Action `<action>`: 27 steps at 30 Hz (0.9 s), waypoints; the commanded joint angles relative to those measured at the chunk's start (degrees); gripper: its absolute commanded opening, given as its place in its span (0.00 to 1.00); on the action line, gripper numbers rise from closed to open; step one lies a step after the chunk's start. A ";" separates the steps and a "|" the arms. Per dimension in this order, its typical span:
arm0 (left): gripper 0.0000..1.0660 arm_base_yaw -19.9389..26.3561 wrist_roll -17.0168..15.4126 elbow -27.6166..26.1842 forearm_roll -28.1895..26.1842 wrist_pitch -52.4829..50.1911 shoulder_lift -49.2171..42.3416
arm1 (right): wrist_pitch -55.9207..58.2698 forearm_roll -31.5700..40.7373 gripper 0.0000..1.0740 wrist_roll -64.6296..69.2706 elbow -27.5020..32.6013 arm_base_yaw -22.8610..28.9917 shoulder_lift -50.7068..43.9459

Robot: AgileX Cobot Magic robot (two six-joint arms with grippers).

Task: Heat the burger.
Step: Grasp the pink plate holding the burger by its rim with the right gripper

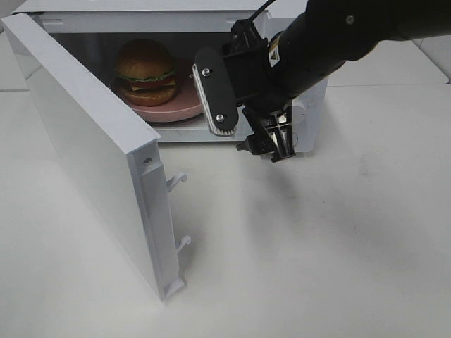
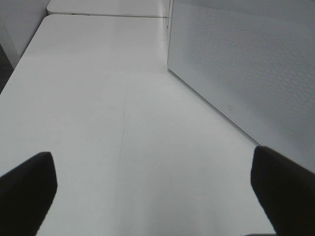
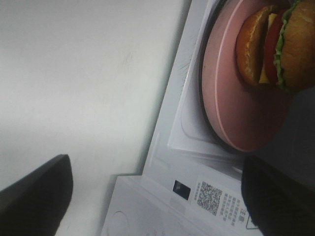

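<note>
Burger rests inside the open microwave.
On the white table the microwave's door stands swung wide. A pink plate in the cavity carries the burger. The right gripper hangs just before the opening, jaws spread wide and empty; the left gripper, also spread and empty, hovers over the table beside the door's outer face.

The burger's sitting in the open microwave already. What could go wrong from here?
1. The right gripper hangs open just in front of the open microwave; swinging the door shut before that arm clears could hit it.
2. The rim of the pink plate looks close to the front sill, so the door might catch it.
3. The burger is tall; a bump could topple it.
</note>
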 commanded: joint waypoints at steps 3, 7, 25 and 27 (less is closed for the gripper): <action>0.94 0.17 -0.29 0.17 0.00 -0.63 -0.86 | -0.40 -0.23 0.83 0.46 -3.61 1.26 3.15; 0.94 0.17 -0.29 0.17 0.00 -0.63 -0.86 | -0.86 -0.23 0.82 1.83 -7.68 1.78 7.22; 0.94 0.17 -0.29 0.17 0.00 -0.63 -0.86 | -0.17 -0.52 0.80 6.02 -20.97 1.72 20.86; 0.94 0.17 -0.29 0.17 0.00 -0.63 -0.86 | 0.80 -1.09 0.80 6.19 -22.75 1.72 22.29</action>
